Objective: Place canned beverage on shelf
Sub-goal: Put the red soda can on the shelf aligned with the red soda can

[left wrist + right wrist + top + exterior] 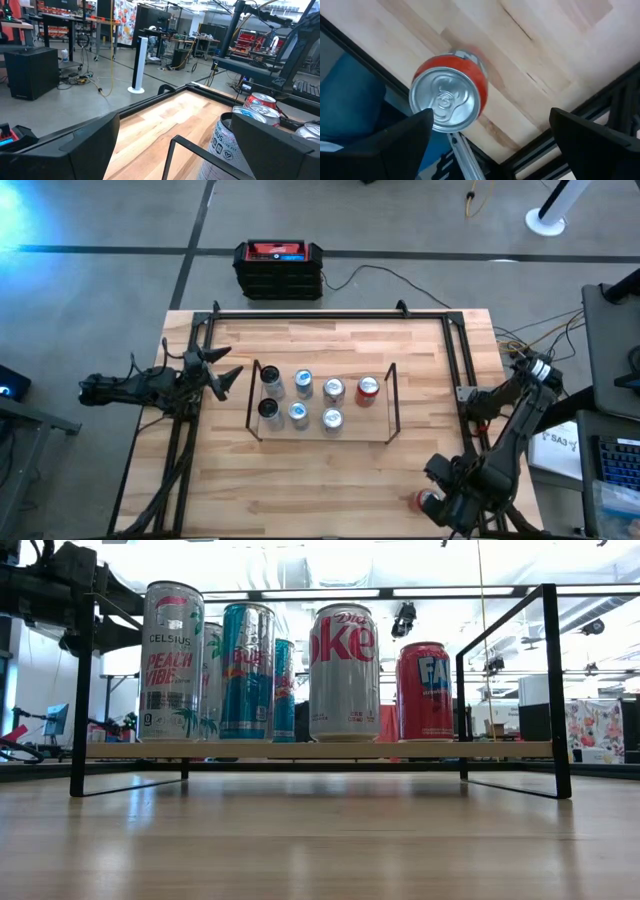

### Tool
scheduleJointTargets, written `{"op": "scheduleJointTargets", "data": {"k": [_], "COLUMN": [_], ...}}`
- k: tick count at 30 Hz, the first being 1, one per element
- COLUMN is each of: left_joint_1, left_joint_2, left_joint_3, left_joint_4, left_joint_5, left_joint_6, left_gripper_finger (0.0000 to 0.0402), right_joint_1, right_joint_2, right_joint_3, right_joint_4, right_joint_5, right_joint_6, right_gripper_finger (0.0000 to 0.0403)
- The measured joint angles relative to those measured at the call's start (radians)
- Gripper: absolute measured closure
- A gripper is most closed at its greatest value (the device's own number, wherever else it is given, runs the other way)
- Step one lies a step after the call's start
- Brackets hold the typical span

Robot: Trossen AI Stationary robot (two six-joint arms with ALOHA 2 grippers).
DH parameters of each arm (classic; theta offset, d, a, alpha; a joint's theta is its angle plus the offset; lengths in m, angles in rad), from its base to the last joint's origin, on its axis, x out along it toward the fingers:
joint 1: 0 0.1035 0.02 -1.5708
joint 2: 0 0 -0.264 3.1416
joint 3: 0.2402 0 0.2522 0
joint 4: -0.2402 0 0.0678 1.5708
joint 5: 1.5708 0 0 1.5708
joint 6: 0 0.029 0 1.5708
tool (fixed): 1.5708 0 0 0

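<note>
Overhead, the right gripper (490, 145) hangs fingers wide above a red can (449, 97) at the bench's front right corner; the left gripper (225, 370), also wide, waits beside the shelf (385, 405).

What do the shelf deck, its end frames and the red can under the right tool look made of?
Shelf deck: pale wood or wood-look board, matte, its grain unclear. End frames: thin black rod, probably painted metal. Red can: likely aluminium, with a shiny silver pull-tab lid and a printed red wall.

Red can (451, 96) upright near table edge (485, 131).
</note>
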Motion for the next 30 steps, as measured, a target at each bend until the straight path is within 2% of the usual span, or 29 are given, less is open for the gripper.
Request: {"op": "scheduleJointTargets", "data": {"k": [5, 24, 30], "left_joint_1": [0.0, 0.0, 0.0], "left_joint_2": [0.0, 0.0, 0.0], "left_joint_3": [0.0, 0.0, 0.0], "left_joint_4": [0.0, 0.0, 0.0], "left_joint_5": [0.0, 0.0, 0.0], "left_joint_6": [0.0, 0.0, 0.0], "left_gripper_finger": [0.0033, 0.0033, 0.0033], "right_joint_1": [0.002, 0.013, 0.013], "right_joint_2": [-0.01, 0.072, 0.072], "right_joint_3": [0.0, 0.0, 0.0], "right_joint_4": [0.059, 0.103, 0.109], "right_joint_5": [0.0, 0.003, 0.003], "right_joint_6": [-0.01, -0.376, -0.417], "right_gripper_finger": [0.0019, 0.0019, 0.0019]}}
